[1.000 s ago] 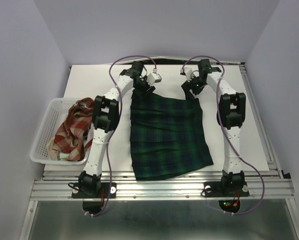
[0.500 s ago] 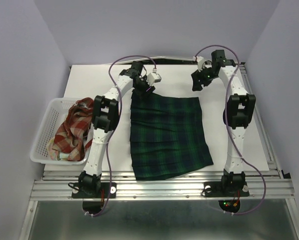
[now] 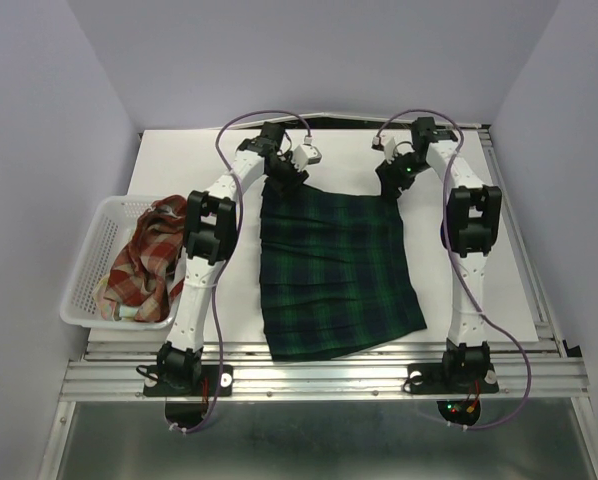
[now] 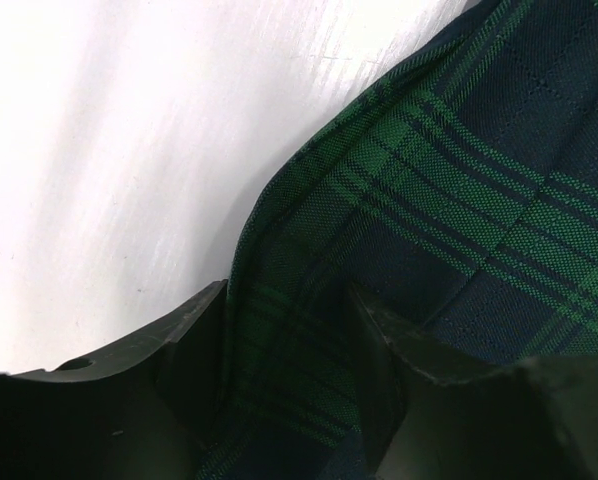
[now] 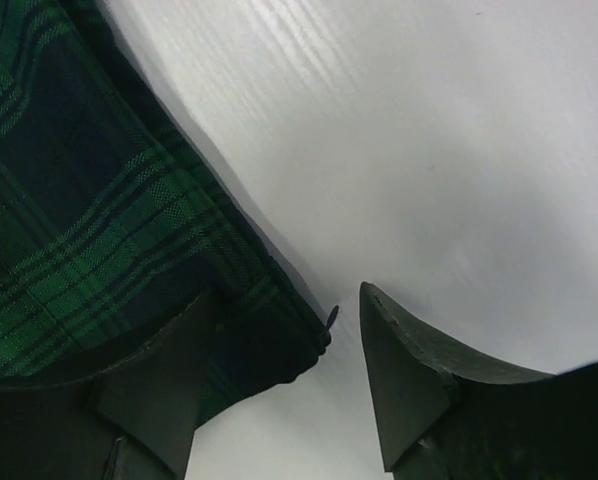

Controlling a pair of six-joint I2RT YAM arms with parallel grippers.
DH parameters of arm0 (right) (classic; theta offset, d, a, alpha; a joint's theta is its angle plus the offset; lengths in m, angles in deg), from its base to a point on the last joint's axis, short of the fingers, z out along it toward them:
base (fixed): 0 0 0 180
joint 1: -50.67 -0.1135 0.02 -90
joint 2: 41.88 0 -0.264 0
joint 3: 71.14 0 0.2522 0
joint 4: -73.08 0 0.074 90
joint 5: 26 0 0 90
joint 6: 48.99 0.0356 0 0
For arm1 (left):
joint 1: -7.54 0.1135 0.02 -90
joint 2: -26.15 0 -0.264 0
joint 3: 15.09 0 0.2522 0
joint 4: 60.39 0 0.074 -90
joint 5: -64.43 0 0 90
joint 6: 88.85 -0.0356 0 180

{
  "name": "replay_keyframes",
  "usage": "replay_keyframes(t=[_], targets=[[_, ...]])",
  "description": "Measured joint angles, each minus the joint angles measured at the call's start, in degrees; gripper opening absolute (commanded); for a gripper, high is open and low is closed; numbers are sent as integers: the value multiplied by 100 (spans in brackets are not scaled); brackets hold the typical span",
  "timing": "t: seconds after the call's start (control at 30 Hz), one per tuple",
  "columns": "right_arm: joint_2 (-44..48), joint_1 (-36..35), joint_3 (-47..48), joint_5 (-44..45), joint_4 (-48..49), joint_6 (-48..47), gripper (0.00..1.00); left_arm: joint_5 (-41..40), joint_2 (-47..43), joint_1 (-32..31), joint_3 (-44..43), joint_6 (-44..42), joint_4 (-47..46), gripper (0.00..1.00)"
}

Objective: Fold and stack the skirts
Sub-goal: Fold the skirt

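The dark green-navy plaid skirt [image 3: 334,270] lies spread flat in the middle of the table. My left gripper [image 3: 284,178] is at its far left corner, and its fingers are closing on a raised fold of that cloth [image 4: 449,180]. My right gripper [image 3: 391,180] is open, low over the far right corner. That corner [image 5: 69,180] lies between its fingers, and the right finger [image 5: 409,370] is over bare table. The red-and-cream plaid skirt [image 3: 144,260] is crumpled in the basket. A pale scrap [image 3: 107,298] shows under it, and I cannot tell whether it is the pastel skirt.
A white mesh basket [image 3: 79,285] stands at the table's left edge. The white table [image 3: 479,290] shows bare to the right of the skirt and along the far edge. A metal rail runs along the near edge by the arm bases.
My right gripper had swung out just beyond the skirt and has come back down to the skirt's far right corner. The left gripper has not moved.
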Motion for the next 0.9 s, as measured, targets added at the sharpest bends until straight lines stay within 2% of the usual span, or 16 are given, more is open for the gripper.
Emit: replay_keyframes(t=[0.07, 0.17, 0.2, 0.23, 0.27, 0.3, 0.4, 0.63, 0.9], targets=[[-4, -44, -118, 24, -59, -142, 60, 35, 0, 26, 0, -2, -11, 54], [-4, -109, -275, 59, -87, -317, 50, 101, 0, 63, 0, -9, -17, 45], [-2, -122, -280, 76, -107, -365, 45, 109, 0, 81, 0, -11, -17, 36], [-2, -149, -282, 76, -107, -404, 29, 122, 0, 94, 0, -9, -20, 31], [-2, -168, -286, 83, -114, -444, 19, 131, 2, 105, 0, -13, -17, 25], [-2, -186, -286, 79, -133, -435, 1, 153, 2, 116, 0, -11, -9, 11], [0, -223, -284, 68, -131, -387, 1, 164, 2, 127, -35, -28, 37, 0], [122, -254, -400, 310, 428, 249, 1, -166, 26, 131, -216, 90, -120, 0], [269, -254, -234, 960, 1512, 1032, 1, -780, -44, 133, -280, 476, -1440, 0]])
